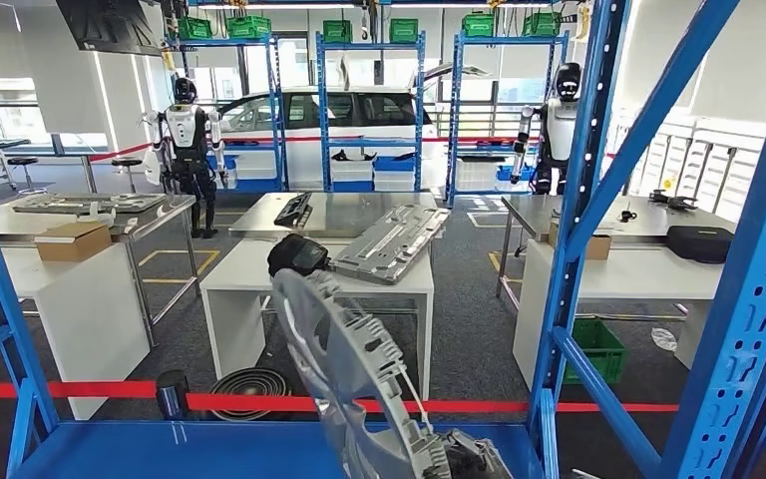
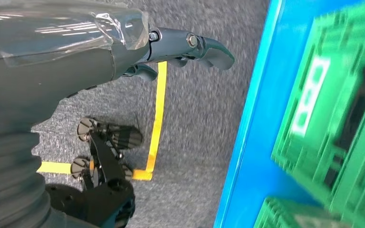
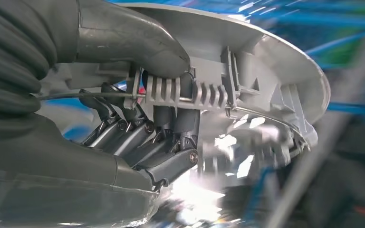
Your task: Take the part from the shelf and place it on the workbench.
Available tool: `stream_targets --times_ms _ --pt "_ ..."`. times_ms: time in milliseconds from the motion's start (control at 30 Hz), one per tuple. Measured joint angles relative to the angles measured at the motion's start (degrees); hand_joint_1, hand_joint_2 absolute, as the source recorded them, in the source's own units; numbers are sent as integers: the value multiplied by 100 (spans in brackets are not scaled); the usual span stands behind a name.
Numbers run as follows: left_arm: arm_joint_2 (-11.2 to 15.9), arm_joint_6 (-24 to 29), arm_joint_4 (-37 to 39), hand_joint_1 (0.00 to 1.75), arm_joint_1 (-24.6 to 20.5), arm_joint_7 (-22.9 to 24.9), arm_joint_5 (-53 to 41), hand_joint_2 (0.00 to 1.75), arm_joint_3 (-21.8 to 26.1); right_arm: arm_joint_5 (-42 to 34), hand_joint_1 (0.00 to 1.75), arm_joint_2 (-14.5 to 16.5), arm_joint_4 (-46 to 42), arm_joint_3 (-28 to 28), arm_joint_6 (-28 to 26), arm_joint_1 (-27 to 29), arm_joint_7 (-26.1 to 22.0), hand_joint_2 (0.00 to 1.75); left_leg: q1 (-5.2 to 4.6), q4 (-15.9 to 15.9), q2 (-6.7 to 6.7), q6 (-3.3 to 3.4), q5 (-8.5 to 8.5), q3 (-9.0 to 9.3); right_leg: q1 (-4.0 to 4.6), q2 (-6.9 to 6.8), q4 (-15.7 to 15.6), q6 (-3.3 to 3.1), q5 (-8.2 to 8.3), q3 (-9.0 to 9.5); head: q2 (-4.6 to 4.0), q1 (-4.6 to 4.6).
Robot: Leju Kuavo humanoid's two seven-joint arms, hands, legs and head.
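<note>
Head view: round silver-grey plastic wheel cover (image 1: 351,374) tilted on edge above the blue shelf board's (image 1: 160,449) front edge, right hand (image 1: 459,457) at its lower rim; left wrist view: left hand (image 2: 180,47) empty, fingers loosely curled over grey carpet (image 2: 195,118); right wrist view: thumb and fingers (image 3: 138,137) clamping the cover's ribbed rim.

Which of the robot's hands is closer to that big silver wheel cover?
Right. The right hand grips the wheel cover's rim; the left hand hangs above the floor beside the blue shelf, holding nothing.
</note>
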Motion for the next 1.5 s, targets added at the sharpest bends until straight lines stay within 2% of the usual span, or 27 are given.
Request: stream_targets --times_ms 67,133,167,200,233,300,367,467,533,567,633,667,700,733,767,800,867,933,1033,1100,1167,1200,1233,1267,1333,1400,1500 --pt "-23 29 -69 0 29 54 133 175 7 -462 168 -14 -293 -67 89 53 -42 175 20 -51 10 72 27 29 -6 -3 399 -4 -207 -193 0 15" --pt "-40 77 -111 0 62 119 292 175 2 -730 168 -57 -532 -95 170 131 -77 175 5 -55 15 103 27 30 -10 -3 1205 -27 -525 -573 0 29" --pt "-50 104 -127 0 88 157 381 175 -5 -820 168 -86 -625 -94 207 187 -99 175 0 -54 14 107 25 31 -12 -3 1531 -18 -623 -730 0 32" --pt "-58 135 -146 0 121 204 485 175 -22 -909 168 -115 -712 -91 249 244 -123 175 -3 -53 13 109 25 33 -14 -3 1666 10 -641 -797 0 35" --pt "-65 172 -165 0 160 257 596 175 -53 -995 168 -140 -788 -86 292 289 -143 175 -4 -52 10 108 24 37 -19 -4 1547 52 -566 -738 0 39" --pt "-73 246 -200 0 241 358 819 175 -155 -1144 168 -185 -933 -70 372 345 -164 175 -7 -39 -2 95 17 45 -28 -14 729 127 -264 -322 0 43" --pt "-76 286 -234 0 293 413 942 175 -251 -1217 168 -216 -1049 -50 417 374 -176 175 -32 -5 -18 54 -1 34 -21 -24 77 98 -54 24 0 43" --pt "-73 292 -276 0 343 437 983 175 -331 -1238 168 -242 -1150 -39 427 394 -188 175 -37 17 -18 -26 -9 22 -3 -21 -28 -31 -8 85 0 38" --pt "-70 293 -299 0 369 442 990 175 -363 -1240 168 -251 -1193 -40 426 401 -188 175 -16 157 -11 -84 -124 -44 -29 -19 -45 -96 13 94 -1 31" --pt "-69 294 -310 0 376 443 992 175 -374 -1241 168 -253 -1211 -40 425 406 -187 175 -4 395 -7 -114 -276 -150 -46 -20 -52 -120 22 98 -1 23" --pt "-68 298 -323 0 392 446 994 175 -395 -1242 168 -254 -1228 -40 425 422 -187 175 14 1158 5 -164 -663 -486 -43 -21 -49 -138 20 96 -1 9" --pt "-68 299 -328 0 398 449 994 175 -404 -1243 168 -255 -1231 -40 425 433 -187 175 18 1513 9 -179 -795 -645 -40 -21 -47 -138 20 96 0 9" --pt "-68 299 -329 0 406 451 994 175 -413 -1243 168 -256 -1232 -38 425 443 -187 175 19 1686 11 -183 -819 -724 -38 -20 -46 -138 19 98 0 9" --pt "-68 300 -329 0 413 453 995 175 -420 -1245 168 -257 -1232 -36 425 451 -187 175 19 1617 12 -178 -728 -690 -36 -16 -45 -138 18 102 0 7" --pt "-68 316 -332 0 421 462 1016 175 -430 -1264 168 -257 -1237 -34 432 457 -187 175 18 1316 12 -164 -543 -543 -34 -8 -45 -137 16 111 0 7" --pt "-67 347 -338 0 438 485 1070 175 -451 -1313 168 -257 -1246 -31 451 460 -184 175 15 875 11 -139 -338 -330 -32 0 -46 -136 14 119 0 5" --pt "-67 451 -367 0 493 581 1296 175 -559 -1520 168 -261 -1289 -26 536 468 -163 175 -8 179 10 -94 -111 26 -8 10 -45 -117 12 110 -1 5" --pt "-65 564 -411 0 583 699 1589 175 -737 -1791 168 -272 -1363 -16 669 500 -121 175 -40 26 7 -62 -113 106 7 10 -48 -80 18 87 -1 9" --pt "-74 677 -498 0 753 830 1931 175 -1044 -2114 168 -318 -1531 30 922 566 -43 175 -25 -60 14 38 -59 139 7 7 32 -16 -45 39 1 13" --pt "-79 697 -544 0 842 868 2049 175 -1257 -2266 168 -394 -1645 91 1121 618 7 175 -2 -121 17 102 -23 165 7 4 563 -33 -305 -218 0 25" --pt "-79 681 -564 0 899 867 2078 175 -1428 -2292 168 -487 -1731 169 1316 710 27 175 -6 -124 10 121 -20 159 4 3 1356 -43 -601 -596 0 36" --pt "-79 650 -565 0 920 840 2046 175 -1487 -2201 168 -536 -1777 209 1419 778 11 175 -8 -122 6 121 -21 159 0 3 1593 -21 -661 -713 0 38" --pt "-79 604 -565 0 934 794 1980 175 -1525 -2047 168 -589 -1829 245 1529 851 -35 175 -9 -118 0 119 -23 161 -5 2 1580 20 -622 -709 0 39" --pt "-79 545 -564 0 943 727 1873 175 -1550 -1840 168 -654 -1895 278 1651 939 -113 175 -8 -111 -10 113 -27 164 -15 -1 1333 73 -502 -588 0 41" --pt "-80 429 -563 0 945 574 1587 175 -1567 -1427 168 -805 -2020 334 1864 1129 -336 175 -17 -77 -39 79 -49 162 -30 -17 485 137 -198 -157 0 46" --pt "-78 341 -563 0 941 442 1312 175 -1544 -1140 168 -950 -2110 378 2019 1299 -595 175 -40 -33 -52 28 -80 147 -27 -26 -11 89 -44 102 0 44" --pt "-74 244 -560 0 905 276 946 175 -1454 -799 168 -1110 -2202 413 2194 1464 -962 175 -38 -8 -49 -35 -105 126 -27 -19 -52 -25 -17 118 0 35"
